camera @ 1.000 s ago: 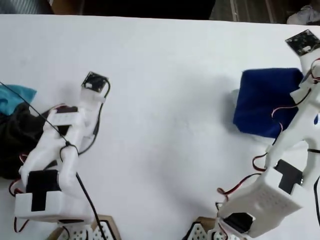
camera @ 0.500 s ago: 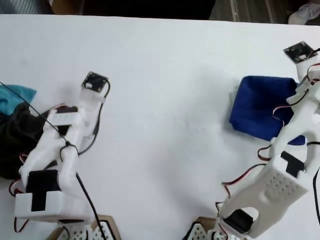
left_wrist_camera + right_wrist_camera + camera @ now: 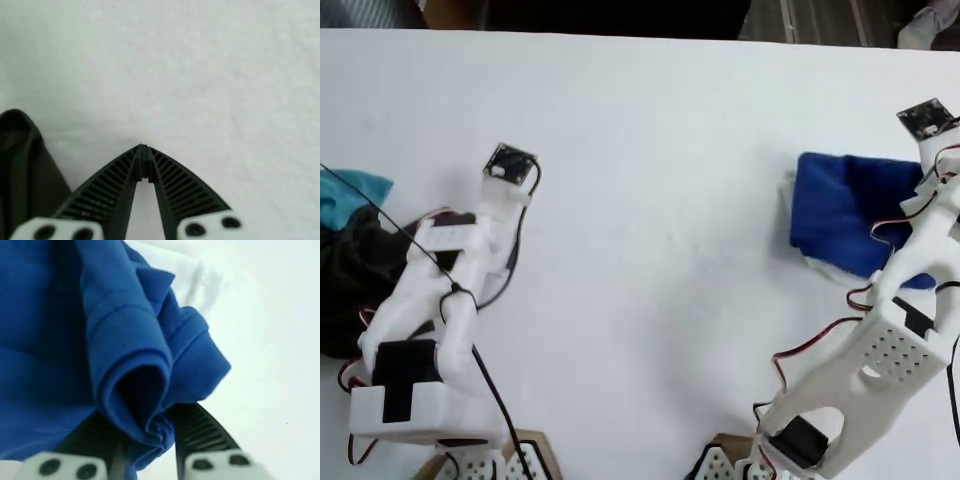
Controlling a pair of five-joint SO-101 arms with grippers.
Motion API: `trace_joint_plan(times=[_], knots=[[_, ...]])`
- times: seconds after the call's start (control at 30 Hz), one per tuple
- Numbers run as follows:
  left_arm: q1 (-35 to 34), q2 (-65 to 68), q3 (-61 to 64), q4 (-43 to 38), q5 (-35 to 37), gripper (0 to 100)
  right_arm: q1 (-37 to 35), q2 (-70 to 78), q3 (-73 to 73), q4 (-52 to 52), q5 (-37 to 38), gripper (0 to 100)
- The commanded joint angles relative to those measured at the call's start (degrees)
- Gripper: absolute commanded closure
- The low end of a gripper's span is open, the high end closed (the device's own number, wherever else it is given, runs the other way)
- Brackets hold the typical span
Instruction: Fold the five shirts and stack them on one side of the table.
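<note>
At the right of the high view the folded blue shirt [image 3: 845, 215] lies on the table [image 3: 650, 150], my right arm's [image 3: 880, 350] jaws clenched on its fold, my left arm's [image 3: 430, 300] jaws clenched empty, well apart.

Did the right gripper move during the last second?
Yes. The right gripper, holding the blue shirt, has drawn back from the far edge of the table toward the near side.
</note>
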Motion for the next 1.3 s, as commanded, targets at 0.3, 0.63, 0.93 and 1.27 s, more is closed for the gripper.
trace_joint_plan(times=[0.3, 0.63, 0.93, 1.27], knots=[[0.44, -0.35, -0.75, -0.88, 0.44, 97, 0.66, -0.92, -2.37, 0.13, 0.09, 76.9], [0.44, -0.35, -0.75, -0.88, 0.44, 97, -6.29, -9.98, -8.62, 15.96, -10.46, 72.4], [0.44, -0.35, -0.75, -0.88, 0.44, 97, -18.24, -12.70, -3.69, 28.35, -8.62, 76.9], [0.44, -0.35, -0.75, -0.88, 0.44, 97, -18.86, -12.62, 11.34, 28.09, -8.26, 76.9]])
